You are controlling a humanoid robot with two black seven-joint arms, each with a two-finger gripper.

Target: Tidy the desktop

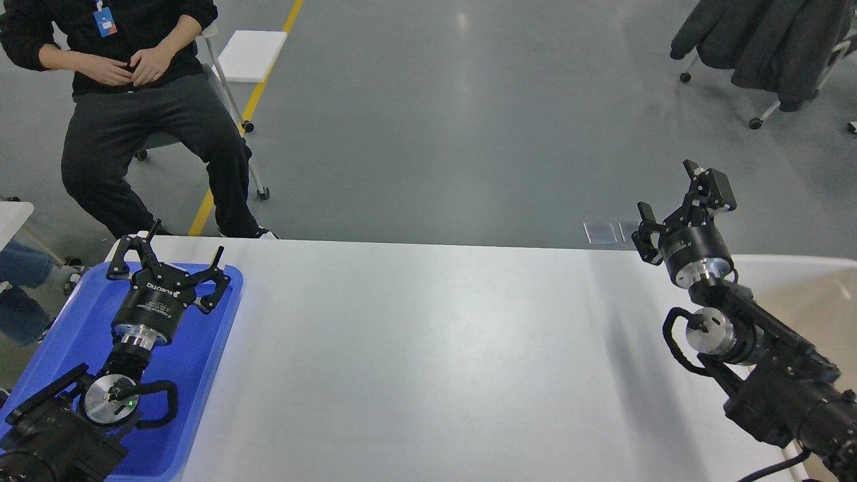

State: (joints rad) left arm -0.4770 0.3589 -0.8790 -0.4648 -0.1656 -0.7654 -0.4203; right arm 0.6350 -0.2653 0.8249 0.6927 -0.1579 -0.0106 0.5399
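Nearest to us, our two black arms come in from the lower corners. The left arm lies over the blue plastic tray (221, 321), which sits at the left end of the large, smooth, matte white rectangular table (428, 361). This table fills most of the lower view, from the near edge out to its rounded far corners, and its bare middle shows only a soft glare and the shadow of our right arm.

Our left gripper (171, 258) is held above the far part of the blue tray, its jaws spread wide with nothing between them. One fingertip reaches just past the tray's far rim, over the table's far left corner.

Our right arm crosses the table's right end at a slant. Our right gripper (669, 201) is raised over the far right corner of the table, seen against the grey floor; its jaws stand apart and hold nothing. Behind that arm, at the right edge, a piece of the beige bin with a white rim (803, 268) shows just beside the table.

Beyond the table lies the grey floor, with two small clear plates (617, 232) set in it near our right gripper. Farther out on the left a person in black clothes (134, 100) sits on a wheeled chair, hands together in the lap, beside a yellow floor line (254, 100). At the far right, dark coats (763, 40) hang over another wheeled chair.
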